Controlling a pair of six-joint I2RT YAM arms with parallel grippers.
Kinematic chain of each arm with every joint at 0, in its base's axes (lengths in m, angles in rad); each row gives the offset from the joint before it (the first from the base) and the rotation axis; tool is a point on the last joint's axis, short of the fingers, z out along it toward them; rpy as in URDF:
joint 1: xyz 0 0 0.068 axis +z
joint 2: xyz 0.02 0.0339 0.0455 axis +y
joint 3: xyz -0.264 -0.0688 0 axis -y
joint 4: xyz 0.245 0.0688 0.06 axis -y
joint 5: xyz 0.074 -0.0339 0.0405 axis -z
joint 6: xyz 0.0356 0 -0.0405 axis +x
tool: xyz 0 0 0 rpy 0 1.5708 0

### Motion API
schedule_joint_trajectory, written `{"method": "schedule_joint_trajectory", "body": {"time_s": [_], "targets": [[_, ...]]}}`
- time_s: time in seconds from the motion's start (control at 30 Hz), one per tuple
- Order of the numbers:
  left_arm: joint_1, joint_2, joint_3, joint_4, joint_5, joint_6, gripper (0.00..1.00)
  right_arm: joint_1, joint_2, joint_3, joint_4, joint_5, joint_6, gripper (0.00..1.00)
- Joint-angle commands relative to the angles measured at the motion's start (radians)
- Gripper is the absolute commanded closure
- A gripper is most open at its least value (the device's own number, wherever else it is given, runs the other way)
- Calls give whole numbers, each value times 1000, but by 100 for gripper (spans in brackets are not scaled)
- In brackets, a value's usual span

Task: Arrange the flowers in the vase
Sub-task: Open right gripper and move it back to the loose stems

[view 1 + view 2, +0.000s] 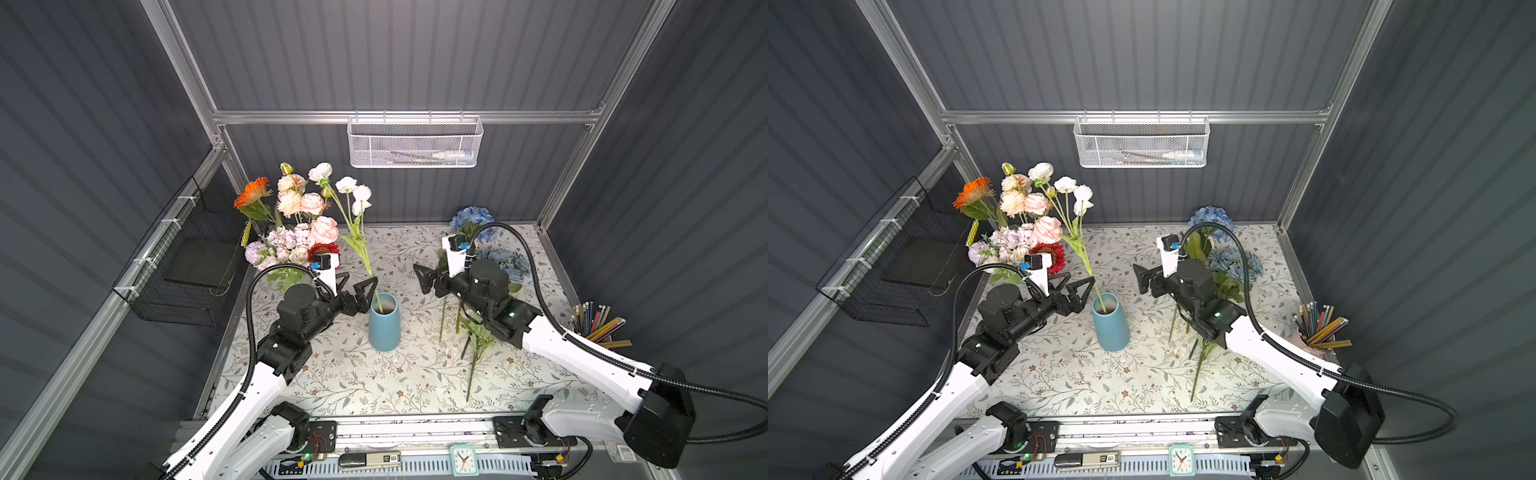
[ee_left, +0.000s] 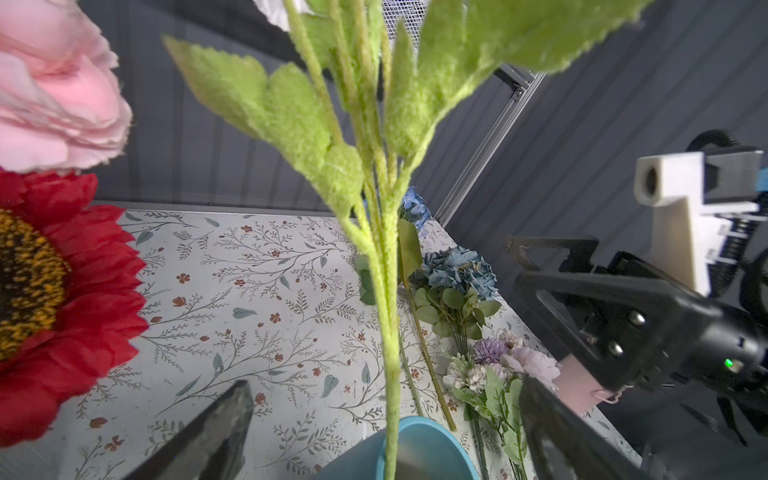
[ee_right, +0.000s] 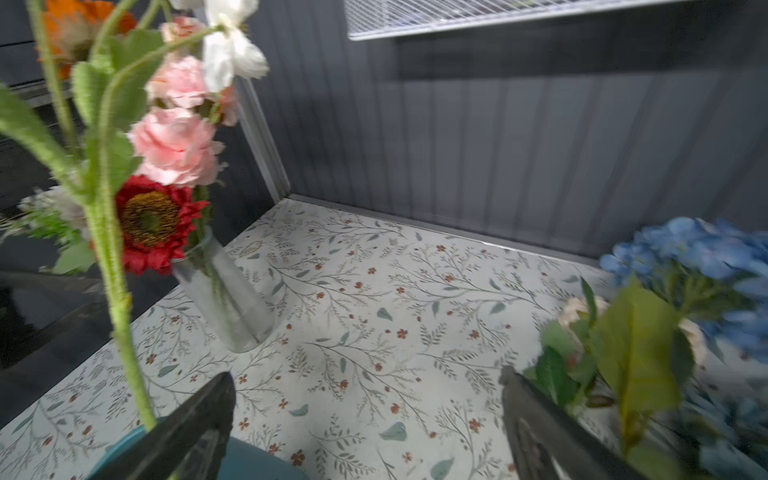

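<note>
When going for the next of the flowers [image 1: 478, 338], draw the right gripper [image 1: 422, 279] level away from the vase [image 1: 384, 328] first, then lower it to the table [image 1: 332, 386] at the right, over the loose stems. See it gaping wide and empty now, near the vase on its right and apart from it. Pinch one stem alone, about mid-length, clear of the leaves, and lift before turning it upright, so as not to drag its neighbours. See the left gripper [image 1: 360, 289] spread just as wide, holding nothing, just beside the vase rim, with the white spray [image 1: 360, 245] rising between its fingers [image 2: 216, 432] in the wrist view; cannot tell whether touching. Hold it there as a fence against the lean, or slide it off sideways to avoid hooking a leaf. Count only that one spray in the vase; find the vase upright at mid-table and the spray tilted toward the back left corner. Leave alone the glass jar [image 3: 224, 299] in that corner, packed with pink roses [image 1: 324, 230], an orange daisy [image 1: 253, 195], a red daisy [image 1: 322, 249] and lilac heads [image 1: 253, 251]. Probably yet to place: a hydrangea [image 1: 471, 218], a dusty-blue bunch [image 1: 509, 262] and a lilac bunch [image 2: 511, 361] at the right. Elsewhere, note pencils [image 1: 598, 326] in a cup [image 2: 582, 384] and a pen-like thing [image 1: 453, 155] in the mesh basket [image 1: 382, 137] on the back wall.
</note>
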Motion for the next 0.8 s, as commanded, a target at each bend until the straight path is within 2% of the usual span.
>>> {"method": "schedule_joint_trajectory", "body": {"time_s": [0.0, 0.17, 0.3, 0.47, 0.63, 0.77], "targets": [[3, -23, -20, 2, 30, -6, 0, -92, 7, -9, -144, -62, 121, 1], [3, -23, -26, -22, 34, 4, 0, -169, 118, 31, -282, -57, 185, 2], [2, -30, -41, -20, 13, 6, 0, -176, 265, 106, -376, -53, 220, 10], [3, -60, -62, -21, -12, -2, 0, -177, 421, 190, -443, 8, 269, 29], [2, -75, -82, -22, 10, -21, 0, -179, 548, 268, -480, 59, 289, 46], [1, -80, -97, -25, 21, -33, 0, -183, 635, 320, -517, 84, 298, 51]]}}
